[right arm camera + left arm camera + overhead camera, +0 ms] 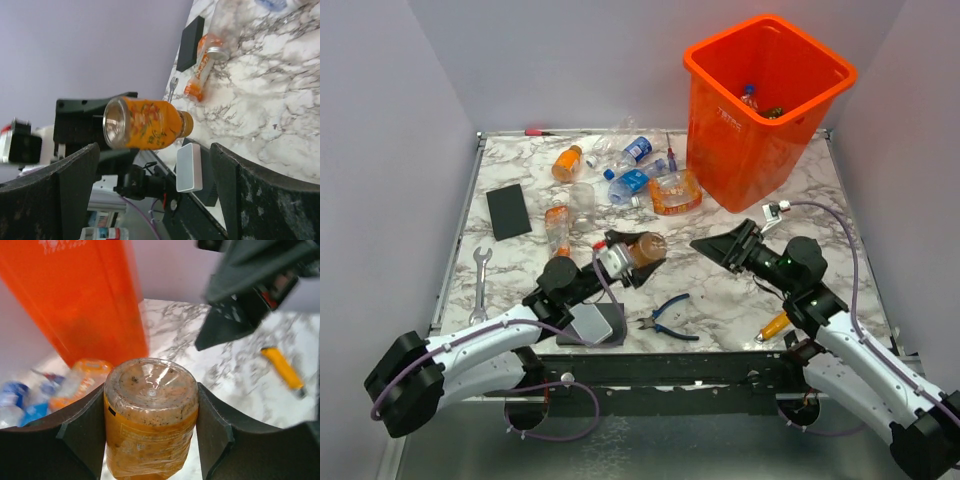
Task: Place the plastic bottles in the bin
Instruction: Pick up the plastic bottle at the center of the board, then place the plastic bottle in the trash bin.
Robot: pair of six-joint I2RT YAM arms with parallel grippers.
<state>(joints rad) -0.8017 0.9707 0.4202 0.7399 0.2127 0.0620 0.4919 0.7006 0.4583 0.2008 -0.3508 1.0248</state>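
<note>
Though half-hidden, bottle (150, 435) in left pincer (151, 390)

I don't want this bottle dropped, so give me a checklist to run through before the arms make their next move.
1. Left gripper closed on the orange bottle, a finger on each side: ok.
2. Bottle lifted off the table: ok, as far as the right wrist view shows.
3. Right gripper open and facing the bottle's side: ok.
4. Bottle between the right gripper's fingers for a handover: not ok; the top view shows a gap between them.
5. Bin upright, mouth unobstructed: ok.
6. Grip firm enough not to slip: cannot tell.
</note>
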